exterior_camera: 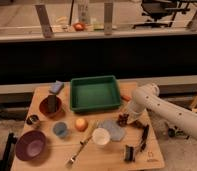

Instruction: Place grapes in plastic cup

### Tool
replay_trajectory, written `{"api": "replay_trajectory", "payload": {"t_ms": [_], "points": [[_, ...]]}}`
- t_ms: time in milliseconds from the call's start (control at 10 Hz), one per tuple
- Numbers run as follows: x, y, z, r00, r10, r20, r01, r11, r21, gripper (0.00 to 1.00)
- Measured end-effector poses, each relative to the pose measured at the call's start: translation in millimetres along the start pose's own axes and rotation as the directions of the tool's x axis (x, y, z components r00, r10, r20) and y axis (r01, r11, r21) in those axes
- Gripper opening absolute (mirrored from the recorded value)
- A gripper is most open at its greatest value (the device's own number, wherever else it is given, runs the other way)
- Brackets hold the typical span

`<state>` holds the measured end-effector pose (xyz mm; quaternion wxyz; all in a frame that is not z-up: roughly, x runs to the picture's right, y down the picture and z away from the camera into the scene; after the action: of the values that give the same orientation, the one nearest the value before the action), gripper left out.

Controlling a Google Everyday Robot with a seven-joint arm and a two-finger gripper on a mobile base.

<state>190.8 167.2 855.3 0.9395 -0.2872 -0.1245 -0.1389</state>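
Gripper (130,118) sits at the dark grapes (122,119), well right of the plastic cup (60,129); whether it grips them cannot be told.

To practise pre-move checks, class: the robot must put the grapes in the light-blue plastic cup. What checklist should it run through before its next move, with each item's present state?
1. End effector at the grapes, right of the table's middle: ok.
2. Grapes secured by the end effector: cannot tell.
3. Plastic cup upright, mouth up: ok.
4. Low straight path to the cup free: not ok; the orange fruit and the white cup lie in or near it, so a lift seems wise.
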Motion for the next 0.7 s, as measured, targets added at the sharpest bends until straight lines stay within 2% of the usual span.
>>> {"api": "replay_trajectory", "payload": {"t_ms": [400,700], "points": [[0.7,-1.8,-5.3,1.0,-0.018,-0.007,0.018,1.0,0.001,0.0],[3.2,-7.6,-22.7,0.999,-0.046,-0.018,0.047,0.999,0.009,0.0]]}}
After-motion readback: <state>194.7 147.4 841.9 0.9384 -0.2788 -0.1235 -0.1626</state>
